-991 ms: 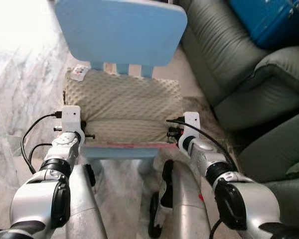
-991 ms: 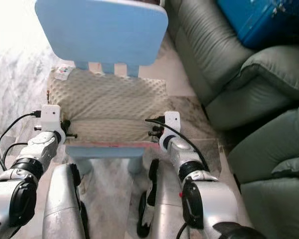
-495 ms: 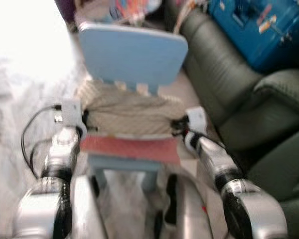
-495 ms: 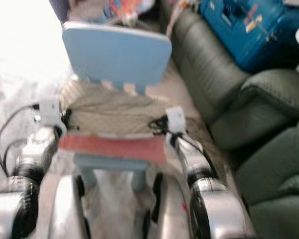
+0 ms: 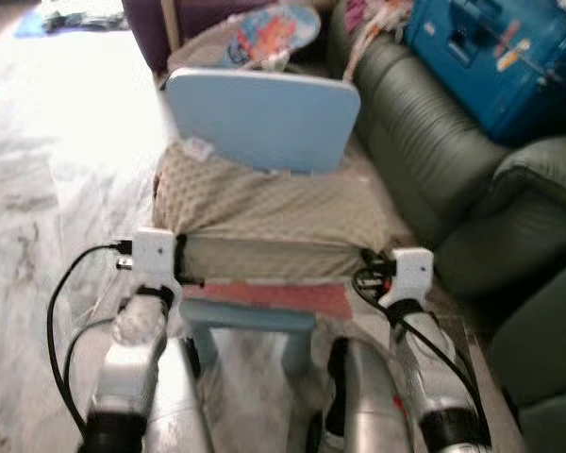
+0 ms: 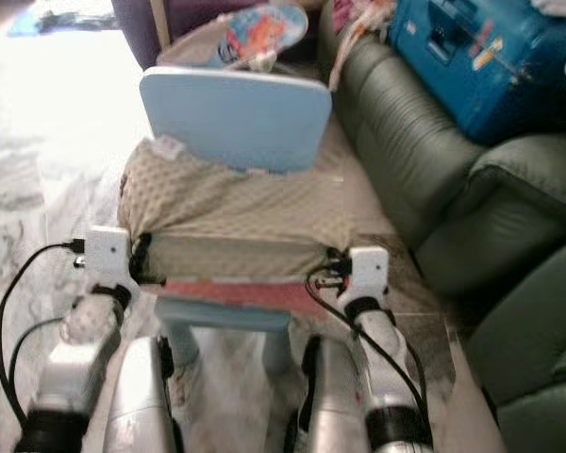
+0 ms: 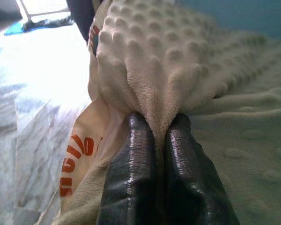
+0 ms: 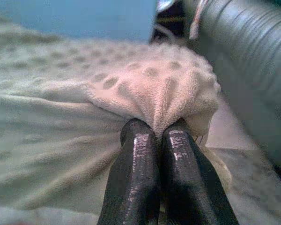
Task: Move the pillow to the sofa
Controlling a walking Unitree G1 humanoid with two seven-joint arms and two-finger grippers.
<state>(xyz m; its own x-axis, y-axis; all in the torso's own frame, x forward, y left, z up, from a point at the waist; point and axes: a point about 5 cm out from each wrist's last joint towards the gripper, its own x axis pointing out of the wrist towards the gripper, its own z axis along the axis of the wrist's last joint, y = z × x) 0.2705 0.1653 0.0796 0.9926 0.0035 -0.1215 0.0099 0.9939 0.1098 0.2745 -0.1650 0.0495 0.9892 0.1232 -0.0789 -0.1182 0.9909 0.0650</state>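
Pillow (image 5: 264,203): we find it over the blue chair (image 5: 262,118) seat.
Left gripper (image 7: 157,136): pinching pillow's corner.
Right gripper (image 8: 155,136): pinching opposite corner.

home living room | green leather sofa (image 5: 424,123) | marble floor (image 5: 47,198) | blue chair (image 5: 262,118)

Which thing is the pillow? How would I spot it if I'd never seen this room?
Find the dark green sofa on the robot's right; beside it stands a small light-blue chair. The pillow is held up above that chair's seat, pinched at its front corners by the left hand and right hand. It is beige, soft and covered in little bumps.
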